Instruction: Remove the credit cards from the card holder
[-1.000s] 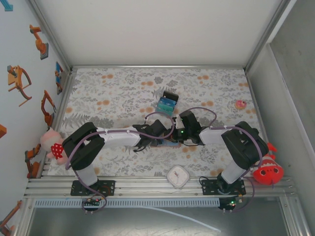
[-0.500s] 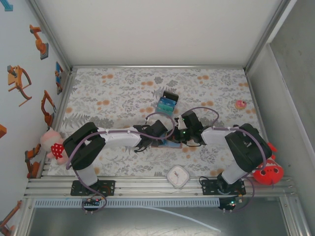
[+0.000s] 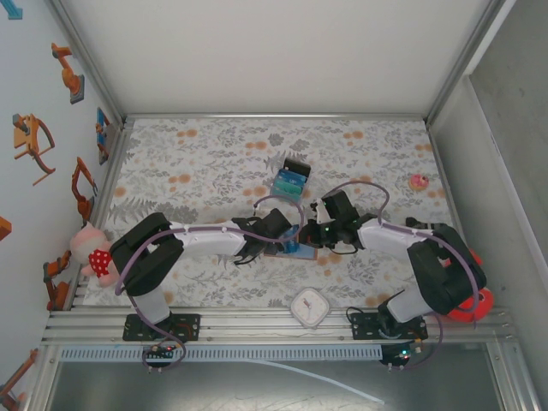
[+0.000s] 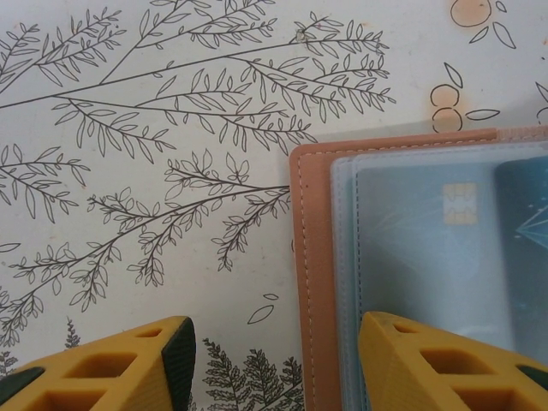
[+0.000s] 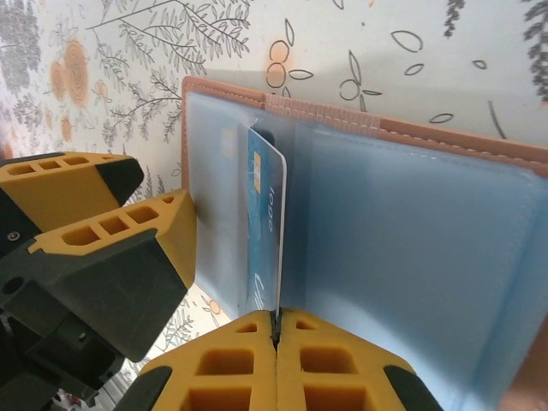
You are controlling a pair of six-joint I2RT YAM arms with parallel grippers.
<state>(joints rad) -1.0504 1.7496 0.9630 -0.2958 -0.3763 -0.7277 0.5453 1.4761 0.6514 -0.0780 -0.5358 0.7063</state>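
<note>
Right hand [image 5: 276,342]: I have it pinched fully shut on the edge of a blue card [image 5: 267,205]. The card stands partly out of its clear sleeve in the open card holder [image 5: 428,223], just ahead of my fingertips. Over the last second my right arm has swung outward and drawn that hand back a little, so I judge the card is sliding free. My left hand [image 4: 276,342] is half open and holds nothing. One of its fingers rests on the holder's edge, seemingly pinning it to the worktop [image 4: 128,128]. Other cards [image 3: 289,180] stand beyond both hands, in a separate small black stand.
</note>
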